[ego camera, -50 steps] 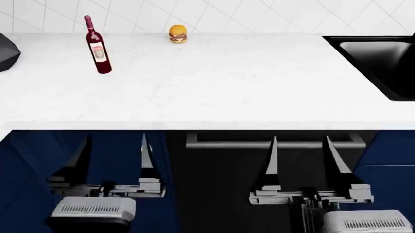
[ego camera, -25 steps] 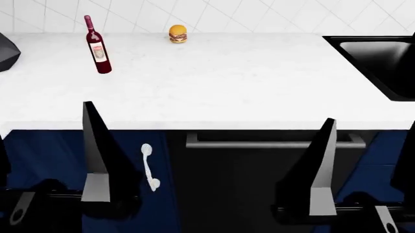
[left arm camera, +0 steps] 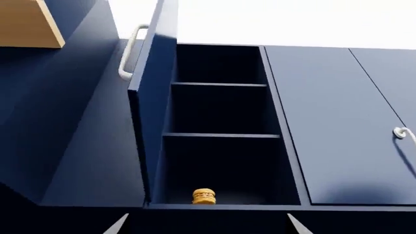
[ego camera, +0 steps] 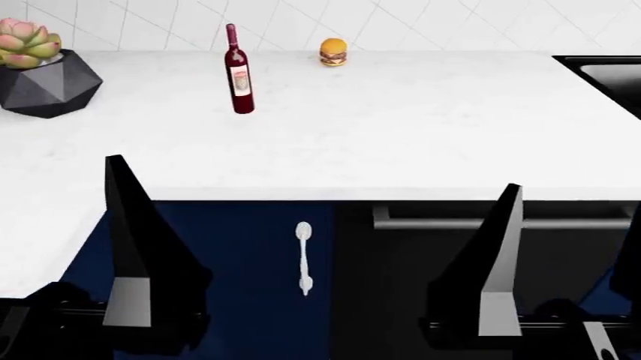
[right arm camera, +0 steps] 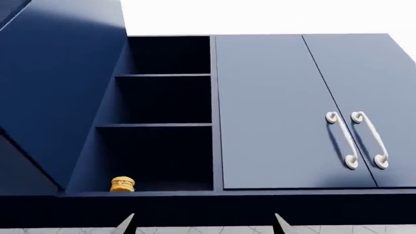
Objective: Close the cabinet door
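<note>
Cabinet door (left arm camera: pixel 153 97): glossy navy panel, swung out from the wall cabinet and seen nearly edge-on in the left wrist view. In the right wrist view it fills the left of the frame (right arm camera: pixel 65 87).
Door handle (left arm camera: pixel 130 53): short white bar with rounded ends, on the door's outer face, upper left of the left wrist frame.
Open compartment (left arm camera: pixel 221 131): dark interior with two shelves, just right of the open door.
Shelf burger (left arm camera: pixel 203 196): appears to sit on the lowest level of the compartment, near its left side.
Neighbouring doors (right arm camera: pixel 299 107): two navy panels right of the compartment, both closed flush, with a pair of white handles (right arm camera: pixel 356 140) side by side.
Left gripper (left arm camera: pixel 206 228): fingers spread wide, holding nothing. Only the tips show at the bottom edge, apart from the door.
Right gripper (right arm camera: pixel 202 225): fingers spread wide, holding nothing, tips at the bottom edge.
Counter (ego camera: pixel 401 142): white marble, upper half of the head view.
Wine bottle (ego camera: pixel 237 71): upright, upper left of centre.
Counter burger (ego camera: pixel 332 52): against the tiled wall, right of the bottle.
Succulent pot (ego camera: pixel 45 82): black faceted planter, far upper left.
Lower door (ego camera: pixel 251 285): navy, closed, with a white vertical handle.
Black front panel (ego camera: pixel 401 300): right of the lower door, with a grey horizontal bar.
</note>
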Available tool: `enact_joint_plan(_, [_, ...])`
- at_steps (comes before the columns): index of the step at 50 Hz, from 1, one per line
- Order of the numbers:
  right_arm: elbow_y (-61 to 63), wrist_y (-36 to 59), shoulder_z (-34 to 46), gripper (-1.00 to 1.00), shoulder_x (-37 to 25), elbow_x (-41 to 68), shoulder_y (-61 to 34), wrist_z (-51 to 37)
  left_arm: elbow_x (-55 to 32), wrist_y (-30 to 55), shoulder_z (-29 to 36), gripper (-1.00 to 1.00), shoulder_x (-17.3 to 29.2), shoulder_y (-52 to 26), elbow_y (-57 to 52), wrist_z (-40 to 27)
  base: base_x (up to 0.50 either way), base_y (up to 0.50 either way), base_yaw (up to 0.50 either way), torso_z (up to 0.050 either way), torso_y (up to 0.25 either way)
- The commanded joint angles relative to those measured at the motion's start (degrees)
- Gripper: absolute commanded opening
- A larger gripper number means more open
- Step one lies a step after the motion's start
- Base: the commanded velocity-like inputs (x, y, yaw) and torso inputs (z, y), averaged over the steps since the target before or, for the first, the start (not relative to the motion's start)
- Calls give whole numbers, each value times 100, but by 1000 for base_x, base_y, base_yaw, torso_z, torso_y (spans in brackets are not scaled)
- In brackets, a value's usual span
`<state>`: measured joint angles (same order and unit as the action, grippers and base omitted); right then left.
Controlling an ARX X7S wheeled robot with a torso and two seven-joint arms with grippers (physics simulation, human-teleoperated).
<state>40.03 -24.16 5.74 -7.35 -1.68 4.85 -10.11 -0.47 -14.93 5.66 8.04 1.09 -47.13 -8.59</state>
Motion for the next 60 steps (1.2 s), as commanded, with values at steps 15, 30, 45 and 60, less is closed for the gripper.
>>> enact_joint_plan(15, [-148, -110, 159, 100, -183, 44, 23, -145, -21, -7, 70, 100, 165, -6, 15, -172, 1, 273, 0, 0, 0])
enact_joint_plan(30, [-222, -35, 217, 100, -264, -58, 11, -207, -15, -30, 103, 100, 237, -28, 68, -260, 323, 0, 0, 0, 0])
enact_joint_plan(45, [-238, -102, 257, 100, -332, 86, 11, -297, -197, 44, 133, 100, 319, -48, 40, -329, 406, 0, 0, 0, 0])
enact_joint_plan(60, [-269, -176, 308, 100, -406, 71, 9, -350, -206, -64, 165, 100, 390, -32, 38, -390, 0, 0, 0, 0, 0])
